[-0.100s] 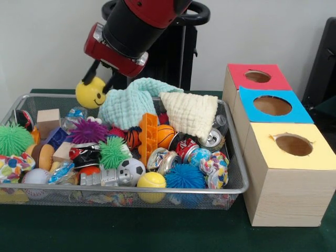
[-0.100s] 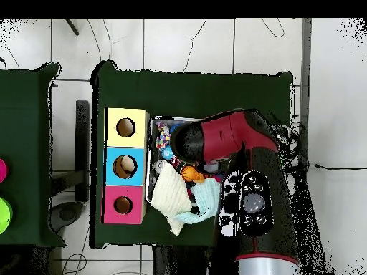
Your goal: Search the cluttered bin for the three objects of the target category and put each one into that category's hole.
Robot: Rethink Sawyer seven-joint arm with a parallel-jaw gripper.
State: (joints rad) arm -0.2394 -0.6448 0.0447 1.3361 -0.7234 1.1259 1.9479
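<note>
Underneath everything lies a dark green cloth table, set against a plain pale wall; from above, the table stands on a floor of large light tiles crossed by thin cables, with a second green table off to one side.

On the cloth sits a wire mesh bin, shallow and rectangular with a shiny metal rim, heaped with clutter. Just beside it stand three wooden boxes in a row, each with a round hole in a coloured paper top: a yellow box nearest the camera, a blue box in the middle and a red box behind.

The red and black arm slants down over the bin's far corner. Its gripper is clamped around a yellow smiley ball, smooth and round, held at the far rim above the other things, the dark fingers hugging its sides.

In the bin, a soft teal waffle cloth and a cream waffle cloth drape over the pile. Around them lie spiky rubber balls in green, purple and blue, a small basketball, a soccer ball, a yellow tennis ball, crushed drink cans, a knotted rope ball, an orange plastic piece and a plain wooden block.
</note>
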